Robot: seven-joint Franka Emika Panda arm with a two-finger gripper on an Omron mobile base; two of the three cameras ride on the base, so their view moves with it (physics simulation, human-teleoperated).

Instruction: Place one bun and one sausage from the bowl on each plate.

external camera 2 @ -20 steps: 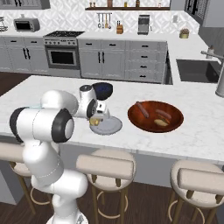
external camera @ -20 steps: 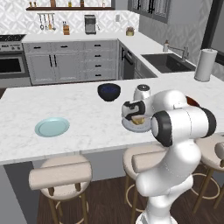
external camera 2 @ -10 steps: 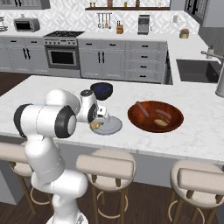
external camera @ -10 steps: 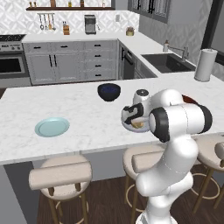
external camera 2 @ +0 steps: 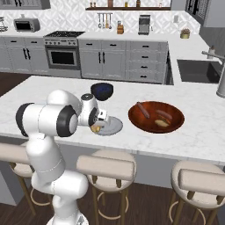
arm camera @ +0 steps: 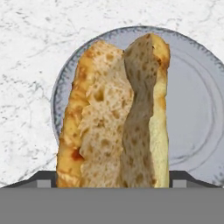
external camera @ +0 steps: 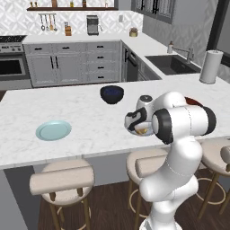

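Note:
A split tan bun (arm camera: pixel 116 118) stands between my fingertips, its sides touching both, so my gripper (arm camera: pixel 113 180) is shut on it. Right behind it lies the grey plate (arm camera: pixel 192 118). From the right base view, the gripper (external camera 2: pixel 97 125) holds the bun (external camera 2: pixel 95 129) low over the near left edge of the grey plate (external camera 2: pixel 113 126). The reddish-brown bowl (external camera 2: pixel 176 125) sits to the right of that plate, with a sausage (external camera 2: pixel 143 109), another sausage (external camera 2: pixel 163 115) and a bun (external camera 2: pixel 162 123) in it. Far left on the counter lies the teal plate (external camera: pixel 53 130), bare.
A dark blue bowl (external camera: pixel 112 94) stands behind the grey plate. Three stools (external camera 2: pixel 105 167) line the counter's near edge. A paper towel roll (external camera: pixel 211 66) stands by the sink (external camera: pixel 168 64) at the back right.
The hand has come down and toward the counter's near edge with the bun, now low over the grey plate. The jaws keep the same width.

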